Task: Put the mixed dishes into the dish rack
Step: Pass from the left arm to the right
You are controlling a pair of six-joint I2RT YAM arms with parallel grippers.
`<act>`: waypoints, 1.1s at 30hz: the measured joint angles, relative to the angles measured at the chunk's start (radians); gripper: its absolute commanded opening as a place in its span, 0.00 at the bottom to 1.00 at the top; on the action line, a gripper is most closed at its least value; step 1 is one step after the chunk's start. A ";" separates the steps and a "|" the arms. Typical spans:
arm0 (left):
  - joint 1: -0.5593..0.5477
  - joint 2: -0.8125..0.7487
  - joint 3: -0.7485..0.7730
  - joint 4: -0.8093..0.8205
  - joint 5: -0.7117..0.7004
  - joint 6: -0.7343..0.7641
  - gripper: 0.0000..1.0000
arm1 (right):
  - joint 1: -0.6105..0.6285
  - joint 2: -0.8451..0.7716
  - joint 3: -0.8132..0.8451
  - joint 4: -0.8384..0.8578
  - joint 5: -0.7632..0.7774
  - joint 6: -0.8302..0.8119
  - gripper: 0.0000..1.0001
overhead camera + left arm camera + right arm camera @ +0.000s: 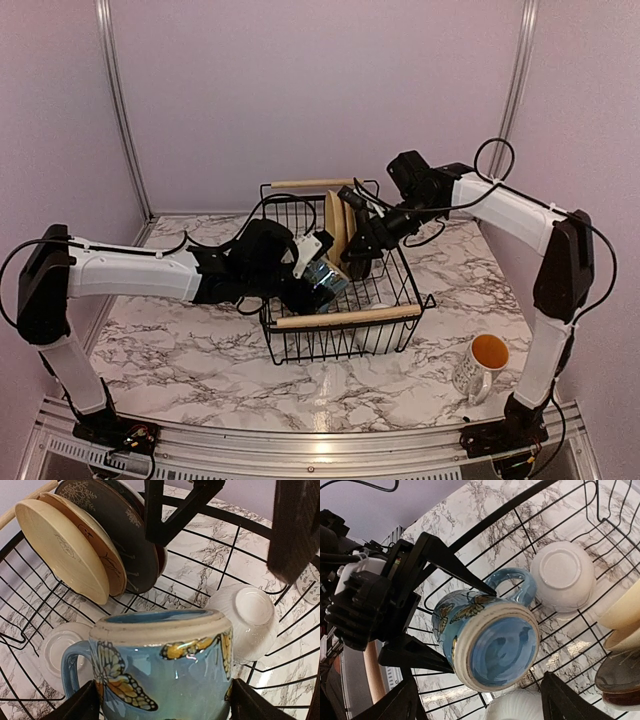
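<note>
Overhead, the rack (400, 300) sits mid-counter (180, 350), with one wooden handle along its near side and another along its far side. The left arm reaches in from the left, and the left pincer (318, 276) is clamped on a blue mug (330, 284) held over the rack's near-left part. The right arm comes in from the right, with the right pincer (357, 252) above the rack, just beside a row of plates (338, 222) standing on edge. A white mug (484, 364) with an orange inside stands upright on the counter, outside the rack and near the right arm's base.

From the left wrist, the blue mug hangs upside down, with butterflies on its side and its handle to the left. A black finger presses on each side of it. Beyond it, the plates lean in their slots: a pale yellow plate (60, 550) in front, then a tan plate (102, 555), then a grey plate (125, 535). Two white bowls lie upside down on the rack floor, one bowl (252, 617) to the right and another bowl (56, 651) to the left. The right pincer's fingers show dark at the top.

From the right wrist, the mug's blue base faces the camera. The right pincer's own fingers stand spread wide and hold nothing.
</note>
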 measured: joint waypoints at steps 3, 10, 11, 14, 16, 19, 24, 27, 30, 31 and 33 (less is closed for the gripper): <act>-0.014 -0.003 -0.028 0.054 -0.020 0.034 0.28 | 0.000 0.014 0.029 -0.010 -0.045 0.023 0.94; -0.047 -0.040 -0.070 0.139 -0.051 0.085 0.27 | 0.000 0.074 0.039 -0.021 -0.093 0.053 0.98; -0.051 -0.048 -0.076 0.152 -0.055 0.090 0.27 | 0.001 0.081 0.038 -0.022 -0.095 0.055 0.98; -0.057 -0.063 -0.089 0.169 -0.068 0.108 0.27 | 0.010 0.084 0.038 -0.029 -0.113 0.056 0.98; -0.060 -0.064 -0.089 0.178 -0.071 0.114 0.26 | 0.013 0.084 0.038 -0.030 -0.121 0.056 0.99; -0.066 -0.064 -0.089 0.198 -0.080 0.124 0.26 | 0.020 0.084 0.038 -0.031 -0.142 0.058 0.98; -0.075 -0.064 -0.090 0.214 -0.093 0.135 0.25 | 0.024 0.084 0.032 -0.032 -0.178 0.060 0.93; -0.076 -0.064 -0.091 0.214 -0.095 0.140 0.25 | 0.023 0.084 0.025 -0.024 -0.175 0.058 0.72; -0.078 -0.064 -0.094 0.215 -0.107 0.145 0.24 | 0.022 0.084 0.024 -0.019 -0.176 0.060 0.47; -0.079 -0.064 -0.096 0.215 -0.112 0.147 0.25 | 0.022 0.084 0.024 -0.019 -0.174 0.060 0.40; -0.079 -0.064 -0.098 0.219 -0.119 0.146 0.35 | 0.023 0.084 0.024 -0.015 -0.170 0.053 0.32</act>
